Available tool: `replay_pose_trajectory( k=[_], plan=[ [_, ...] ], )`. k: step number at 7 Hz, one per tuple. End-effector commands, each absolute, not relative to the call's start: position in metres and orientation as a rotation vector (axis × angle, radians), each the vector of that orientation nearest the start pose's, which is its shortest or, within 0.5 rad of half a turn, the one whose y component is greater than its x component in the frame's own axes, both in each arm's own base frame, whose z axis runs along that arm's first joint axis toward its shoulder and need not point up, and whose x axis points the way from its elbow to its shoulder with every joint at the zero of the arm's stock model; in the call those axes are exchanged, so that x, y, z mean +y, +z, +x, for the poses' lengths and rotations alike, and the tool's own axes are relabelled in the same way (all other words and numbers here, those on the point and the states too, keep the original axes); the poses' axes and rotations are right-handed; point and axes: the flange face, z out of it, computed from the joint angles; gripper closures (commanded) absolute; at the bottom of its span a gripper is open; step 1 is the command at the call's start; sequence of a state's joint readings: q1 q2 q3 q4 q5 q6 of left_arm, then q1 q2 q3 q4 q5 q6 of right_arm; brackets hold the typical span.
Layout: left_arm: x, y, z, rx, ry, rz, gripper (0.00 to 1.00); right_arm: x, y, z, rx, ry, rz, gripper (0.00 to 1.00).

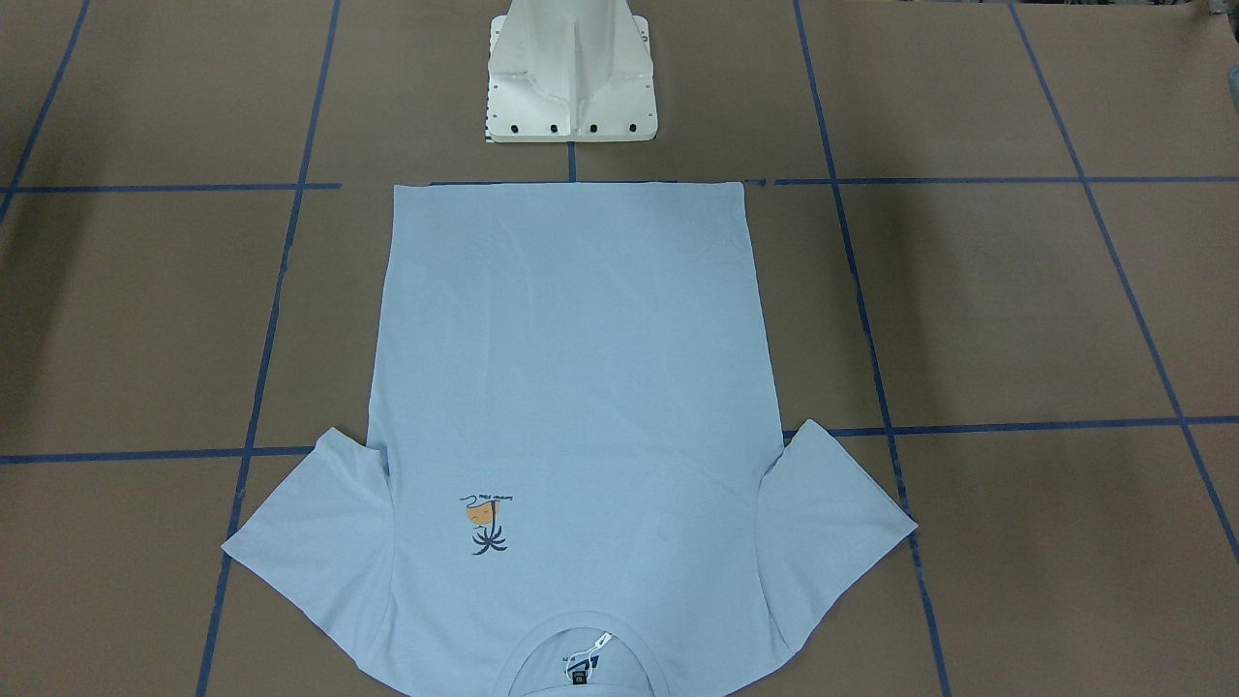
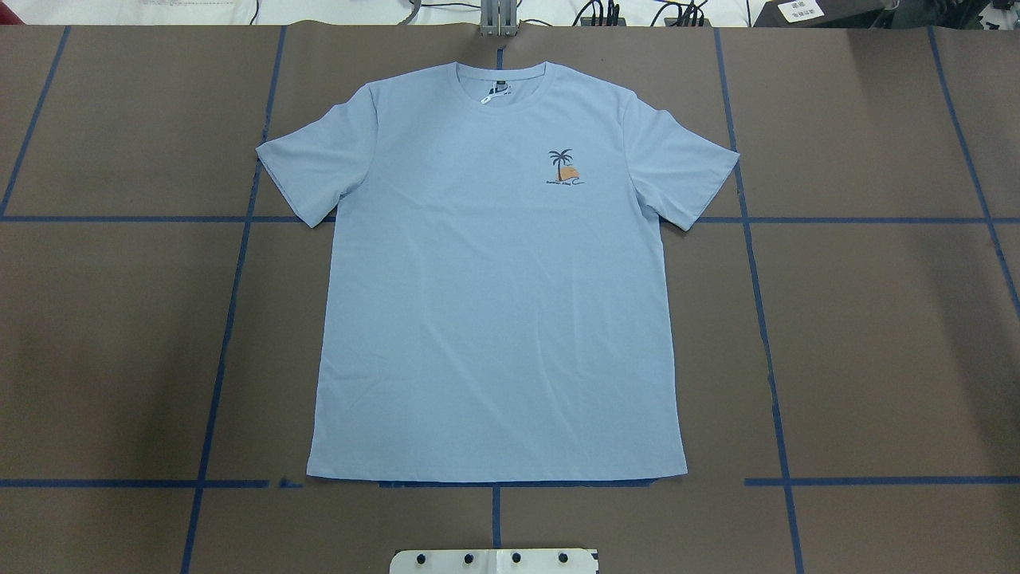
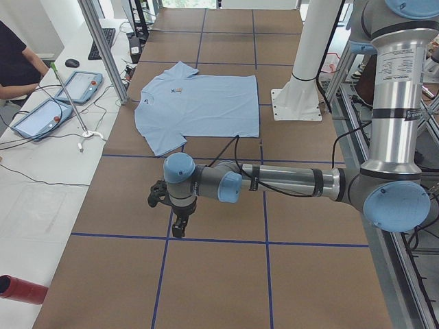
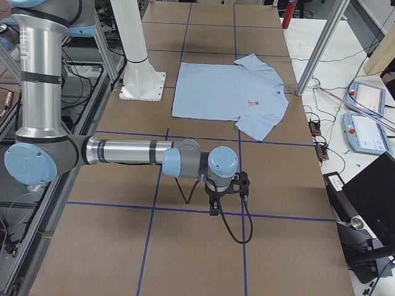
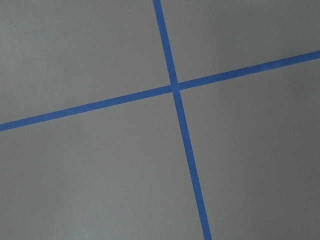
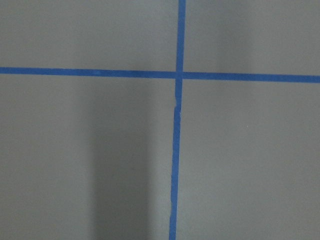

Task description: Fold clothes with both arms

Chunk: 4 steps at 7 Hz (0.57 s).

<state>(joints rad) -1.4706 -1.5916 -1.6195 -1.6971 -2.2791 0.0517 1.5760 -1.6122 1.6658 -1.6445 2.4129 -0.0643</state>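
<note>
T-shirt [image 2: 494,303] lay flat, unfolded, print up, centred on the brown table [image 2: 876,335]. Hem sat near the white pedestal [image 1: 571,77], collar at the far edge, 2 sleeves spread out. Left gripper [image 3: 177,229] and right gripper [image 4: 214,208] hung low over bare table at opposite ends, well apart from the shirt. Can't tell whether either was open or closed. Wrist cams showed only blue tape [image 5: 175,87] crossings.

T-shirt [image 1: 571,387] collar cropped, left end effector [image 3: 179,229] opening indiscernible

Brown table [image 2: 876,335] with blue tape lines [image 2: 876,220] carries a flat T-shirt [image 2: 494,303] and pedestal [image 1: 571,92].
</note>
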Motion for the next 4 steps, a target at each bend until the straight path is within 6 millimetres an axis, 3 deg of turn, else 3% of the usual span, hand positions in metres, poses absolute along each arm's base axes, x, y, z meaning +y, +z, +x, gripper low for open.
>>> replay_pose_trajectory(
  k=[1,2,3,4],
  plan=[
    [-0.568,0.56,-0.009,0.723,0.26,0.279,0.0,-0.544,0.571,0.039,-0.85,-0.141,0.111,0.0],
    [-0.575,0.55,-0.003,0.738,0.293,0.35,0.0,-0.582,0.532,0.001,-0.84,-0.245,0.186,0.0],
    [-0.58,0.544,0.024,0.753,0.344,0.401,0.0,-0.599,0.524,-0.054,-0.864,-0.328,0.203,0.0],
    [-0.581,0.543,0.031,0.769,0.283,0.381,0.0,-0.628,0.512,-0.115,-0.857,-0.404,0.279,0.0]
  ],
)
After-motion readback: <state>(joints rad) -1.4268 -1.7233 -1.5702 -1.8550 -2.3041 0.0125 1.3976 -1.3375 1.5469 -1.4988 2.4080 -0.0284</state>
